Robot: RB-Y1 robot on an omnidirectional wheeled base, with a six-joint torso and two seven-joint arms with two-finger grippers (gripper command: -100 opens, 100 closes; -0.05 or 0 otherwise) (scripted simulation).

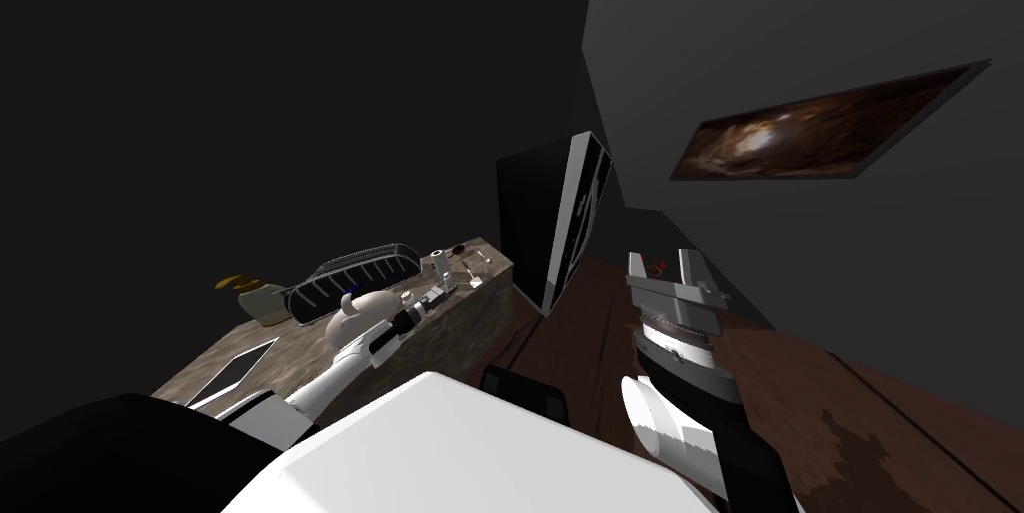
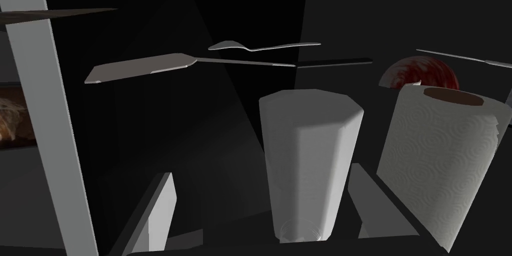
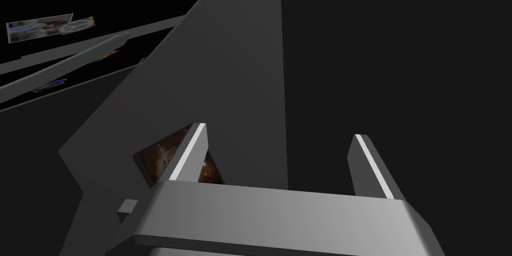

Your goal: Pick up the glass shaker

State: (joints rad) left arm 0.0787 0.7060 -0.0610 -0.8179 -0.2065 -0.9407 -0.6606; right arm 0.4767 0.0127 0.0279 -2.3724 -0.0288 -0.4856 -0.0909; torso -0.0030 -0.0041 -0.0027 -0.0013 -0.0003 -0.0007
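Left gripper (image 2: pixel 261 170) fingers apart, straddling pale faceted shaker (image 2: pixel 310 158), upright on countertop (image 1: pixel 300 352), nearer one finger. Risk: off-centre closing tips shaker or shoves it into paper towel roll (image 2: pixel 440 158) just beside. Right gripper (image 1: pixel 663 267) spread, idle, away from counter.

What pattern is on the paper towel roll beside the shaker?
The roll is white, embossed with concentric circles; best in the left wrist view.

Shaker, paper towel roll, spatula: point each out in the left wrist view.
Shaker (image 2: pixel 310 158): left wrist view, middle of its faceted side.
Paper towel roll (image 2: pixel 440 163): left wrist view, on its patterned side.
Spatula (image 2: pixel 140 67): left wrist view, on its flat blade.
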